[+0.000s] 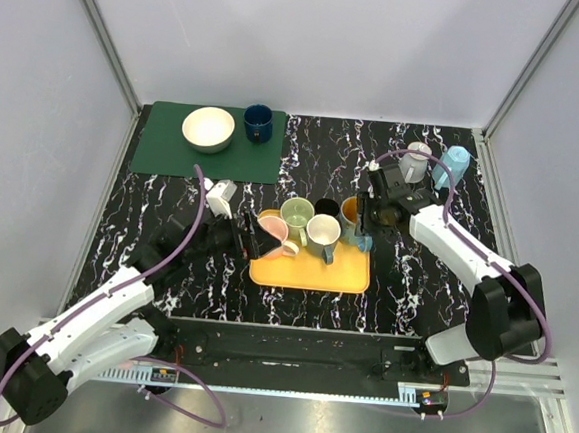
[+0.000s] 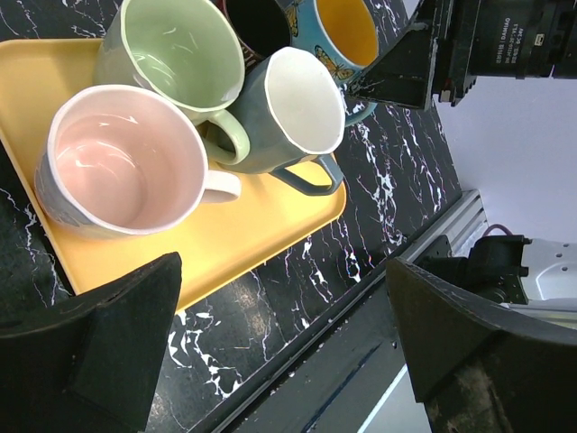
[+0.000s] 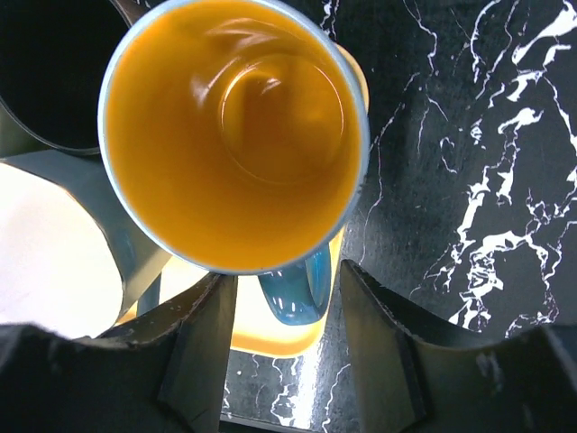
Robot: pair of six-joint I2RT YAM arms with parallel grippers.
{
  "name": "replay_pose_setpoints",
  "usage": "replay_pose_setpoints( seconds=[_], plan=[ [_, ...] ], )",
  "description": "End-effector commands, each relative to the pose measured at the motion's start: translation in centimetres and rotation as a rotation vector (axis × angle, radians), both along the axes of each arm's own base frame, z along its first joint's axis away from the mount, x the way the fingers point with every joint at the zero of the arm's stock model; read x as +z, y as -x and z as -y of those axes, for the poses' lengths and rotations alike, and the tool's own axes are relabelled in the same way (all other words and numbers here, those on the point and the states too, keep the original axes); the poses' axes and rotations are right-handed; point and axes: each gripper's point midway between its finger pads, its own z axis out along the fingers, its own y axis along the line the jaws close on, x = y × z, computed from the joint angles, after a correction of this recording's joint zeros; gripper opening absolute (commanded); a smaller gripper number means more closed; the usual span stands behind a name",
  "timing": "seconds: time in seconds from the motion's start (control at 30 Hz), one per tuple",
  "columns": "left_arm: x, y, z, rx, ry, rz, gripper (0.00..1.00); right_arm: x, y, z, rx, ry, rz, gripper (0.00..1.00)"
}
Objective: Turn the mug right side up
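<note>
A blue butterfly mug with an orange inside (image 3: 234, 126) (image 1: 350, 209) stands mouth up at the back right corner of the yellow tray (image 1: 310, 270). My right gripper (image 3: 281, 289) (image 1: 366, 228) is open, its fingers on either side of the mug's blue handle (image 3: 293, 289) with a gap on each side. On the tray are also a pink mug (image 2: 122, 158), a green mug (image 2: 176, 54), a teal mug with a white inside (image 2: 293, 99) and a black mug (image 1: 327, 207), all mouth up. My left gripper (image 2: 281, 271) (image 1: 260, 236) is wide open and holds nothing, beside the pink mug at the tray's left.
At the back left a green mat (image 1: 175, 147) carries a white bowl (image 1: 208, 128) and a dark blue cup (image 1: 258, 122). A grey mug (image 1: 414, 164) and a light blue mug (image 1: 456, 164) stand behind the right arm. Grey walls close in the table.
</note>
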Motion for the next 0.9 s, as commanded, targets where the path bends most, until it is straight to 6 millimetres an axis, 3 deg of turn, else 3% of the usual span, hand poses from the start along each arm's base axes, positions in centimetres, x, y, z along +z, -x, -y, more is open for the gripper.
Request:
replay_pose_setpoints(
  seconds=[0.0,0.27,0.63,0.67,0.87],
  plan=[
    [1.3,0.0,0.1,-0.017,0.02,0.054,0.97,1.1,-2.6,-0.4,0.022,0.037,0.075,0.54],
    [0.8,0.0,-0.1,-0.009,0.008,0.052,0.97,0.1,-3.0,-0.1,0.032,0.089,0.059,0.41],
    [0.2,-0.1,-0.1,-0.005,0.012,0.041,0.97,-0.1,-2.2,-0.2,0.041,0.097,0.047,0.08],
    [0.3,-0.1,0.0,-0.007,0.014,0.043,0.97,-0.2,-2.2,0.1,0.029,0.108,0.046,0.0],
    [0.4,-0.1,0.1,-0.005,0.025,0.042,0.97,0.5,-1.5,0.5,-0.019,0.09,0.058,0.0]
  ],
)
